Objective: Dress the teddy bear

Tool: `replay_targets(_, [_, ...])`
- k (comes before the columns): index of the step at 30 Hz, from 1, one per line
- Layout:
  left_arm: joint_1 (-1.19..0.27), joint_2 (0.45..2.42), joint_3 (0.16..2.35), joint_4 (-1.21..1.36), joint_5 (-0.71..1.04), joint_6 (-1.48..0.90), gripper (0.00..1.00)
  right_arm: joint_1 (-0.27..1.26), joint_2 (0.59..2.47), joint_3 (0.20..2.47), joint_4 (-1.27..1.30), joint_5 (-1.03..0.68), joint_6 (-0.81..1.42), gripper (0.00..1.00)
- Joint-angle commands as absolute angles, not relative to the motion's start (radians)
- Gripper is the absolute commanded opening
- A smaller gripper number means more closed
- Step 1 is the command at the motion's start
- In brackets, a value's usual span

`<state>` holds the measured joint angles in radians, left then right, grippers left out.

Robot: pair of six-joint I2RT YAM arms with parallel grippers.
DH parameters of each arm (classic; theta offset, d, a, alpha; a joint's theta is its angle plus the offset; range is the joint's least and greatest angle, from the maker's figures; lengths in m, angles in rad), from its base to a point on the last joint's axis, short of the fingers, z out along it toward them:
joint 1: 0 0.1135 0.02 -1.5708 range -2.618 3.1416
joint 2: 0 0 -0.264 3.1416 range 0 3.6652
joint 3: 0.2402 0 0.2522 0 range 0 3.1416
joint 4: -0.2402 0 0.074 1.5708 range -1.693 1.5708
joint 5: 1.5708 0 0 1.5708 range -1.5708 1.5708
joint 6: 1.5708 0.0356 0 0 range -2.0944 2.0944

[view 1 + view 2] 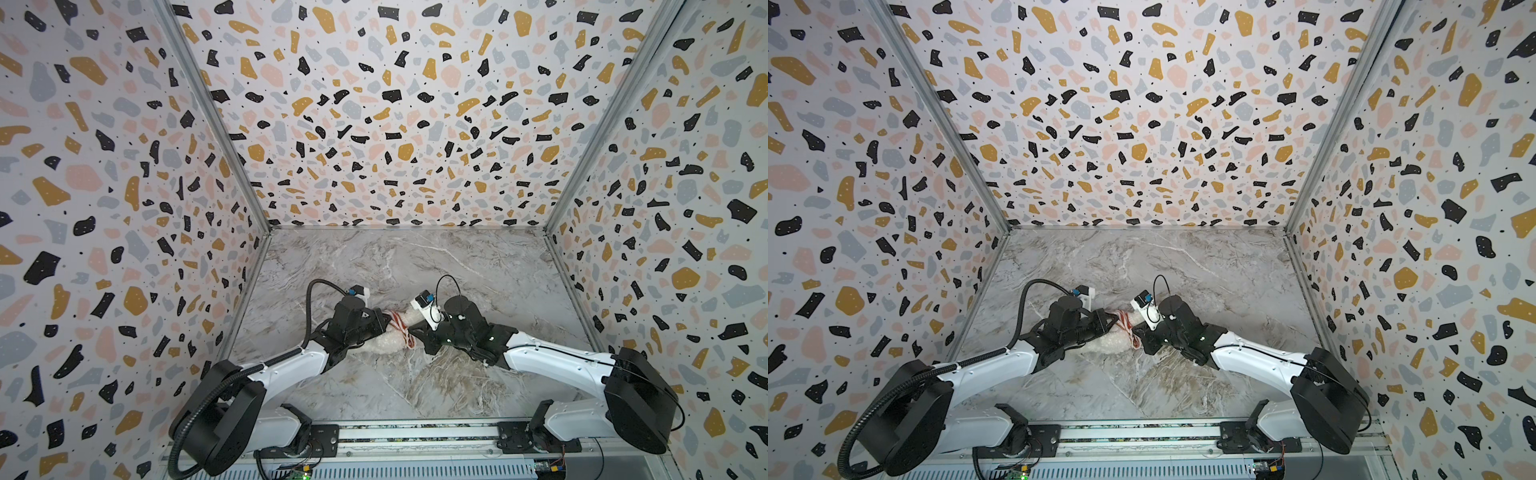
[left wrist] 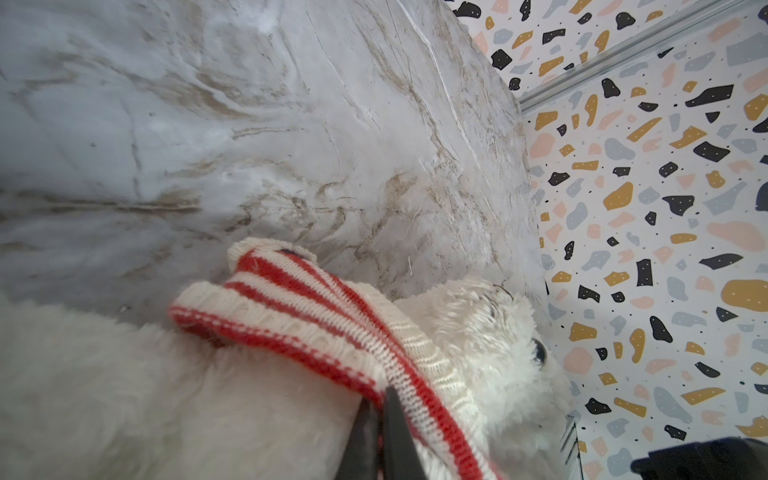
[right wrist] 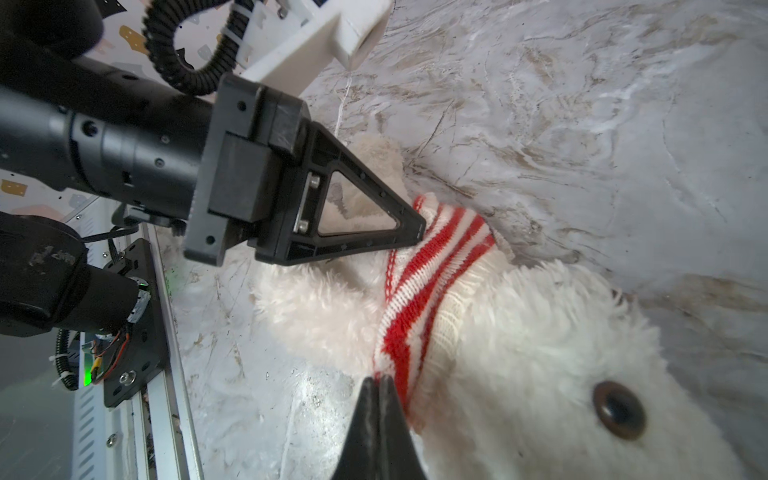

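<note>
Both top views look down from high above the claws, far away, and see almost the same table [image 1: 415, 266]. Each wrist camera sits just behind its own claw, the left claw [image 2: 379, 400] and the right claw [image 3: 377, 381], very near. Both look out in front of the claw at one teddy bear [image 2: 124, 395] and striped sweater [image 2: 316, 307].

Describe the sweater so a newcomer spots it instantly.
On the marble tabletop, a fluffy white teddy bear lies where the left gripper and right gripper meet. The sweater is the knit band bunched around its neck, the only red-and-white striped thing.
</note>
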<state>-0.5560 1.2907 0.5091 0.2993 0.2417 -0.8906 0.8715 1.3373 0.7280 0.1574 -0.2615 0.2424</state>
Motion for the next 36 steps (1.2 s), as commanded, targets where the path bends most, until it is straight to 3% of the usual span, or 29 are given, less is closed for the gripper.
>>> replay_targets(1, [-0.549,1.28,0.494,0.308,0.254,-0.842,0.0,0.867,1.31,0.73,0.153,-0.23,0.244,0.0])
replay_targets(17, [-0.548,1.259,0.507,0.258,0.339,-0.741,0.0,0.77,1.258,0.633,0.118,-0.155,0.269,0.01])
replay_targets(27, [-0.547,1.273,0.506,0.273,0.354,-0.746,0.0,0.772,1.09,0.536,0.063,-0.102,0.292,0.45])
replay_targets(36, [-0.546,1.278,0.508,0.28,0.366,-0.744,0.0,0.733,1.12,0.533,0.041,-0.097,0.285,0.56])
